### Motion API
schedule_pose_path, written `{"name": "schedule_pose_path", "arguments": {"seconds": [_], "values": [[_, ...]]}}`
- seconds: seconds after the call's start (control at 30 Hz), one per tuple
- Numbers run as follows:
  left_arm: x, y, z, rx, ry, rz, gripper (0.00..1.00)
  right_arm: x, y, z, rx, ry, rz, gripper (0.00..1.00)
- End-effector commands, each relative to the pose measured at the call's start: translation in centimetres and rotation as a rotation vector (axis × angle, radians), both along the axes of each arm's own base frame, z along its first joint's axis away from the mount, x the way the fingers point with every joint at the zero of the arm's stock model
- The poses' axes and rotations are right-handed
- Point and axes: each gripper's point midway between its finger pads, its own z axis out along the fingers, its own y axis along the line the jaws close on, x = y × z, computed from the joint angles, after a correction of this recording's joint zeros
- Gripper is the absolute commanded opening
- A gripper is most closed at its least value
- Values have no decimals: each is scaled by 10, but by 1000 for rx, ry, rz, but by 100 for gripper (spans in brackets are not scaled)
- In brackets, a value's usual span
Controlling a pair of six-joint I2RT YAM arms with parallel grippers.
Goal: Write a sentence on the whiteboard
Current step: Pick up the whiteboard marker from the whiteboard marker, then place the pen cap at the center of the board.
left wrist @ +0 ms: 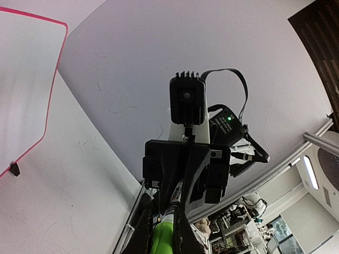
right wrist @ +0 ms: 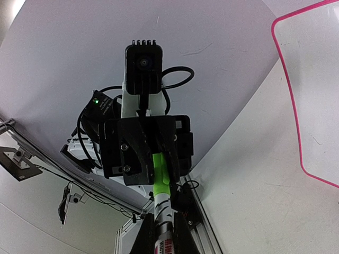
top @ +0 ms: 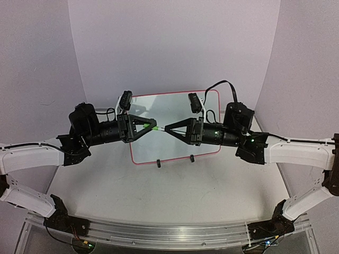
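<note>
Marker [top: 159, 128] first: we hold it level in the air between our two arms, which meet tip to tip in front of the whiteboard [top: 175, 145]. Our left gripper [top: 150, 125] is closed down narrow on the green cap [top: 154, 127], and our right gripper [top: 168, 129] is closed just as narrow on the pale barrel at the other end. Each wrist camera looks straight down the pen at the opposite gripper, so the two sets of fingers face each other along one line.

We judge that this grip is there to pull the cap off. One hand alone cannot do that, so each takes an end, and the straight alignment lets a pull run along the pen and not bend it (whether the cap has already come loose we cannot tell, since the fingers hide the joint).

The whiteboard sits on the table [top: 159, 206] behind the grippers, its pink frame turned a little off square and its two black clip feet [top: 158, 163] at the near edge. It stands upright on those feet and does not lie flat. Its surface looks blank, so no writing has begun.

Holding the pen in front of the board keeps the trip to the writing surface short once the tip is bare. Our right gripper has the barrel, so we expect that arm to do the writing, while the left must put the cap somewhere off the board
</note>
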Motion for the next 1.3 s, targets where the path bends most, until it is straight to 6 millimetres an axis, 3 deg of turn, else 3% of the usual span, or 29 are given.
{"name": "schedule_pose_path", "arguments": {"seconds": [0.0, 0.13, 0.27, 0.37, 0.5, 0.6, 0.83, 1.0, 1.27], "values": [[39, 34, 19, -50, 21, 210, 0, 9, -34, 36, 93, -57, -57, 0], [51, 53, 12, -8, 33, 285, 0, 5, -45, 35, 88, -72, -58, 0], [51, 53, -19, 71, 90, 283, 0, 2, -51, 27, 26, -92, -74, 0], [50, 55, -62, 190, 165, 289, 0, 1, -59, 24, -38, -128, -103, 0], [42, 65, -139, 425, 268, 332, 0, 0, -71, 17, -122, -157, -141, 0], [30, 69, -189, 500, 357, 318, 0, -1, -73, 9, -149, -151, -147, 0], [26, 81, -251, 617, 504, 368, 0, 0, -61, -9, -197, -142, -140, 0], [24, 75, -278, 679, 579, 341, 0, -3, -47, -17, -230, -150, -124, 0], [26, 82, -296, 739, 614, 381, 7, -5, -38, -32, -265, -138, -118, 0]]}}
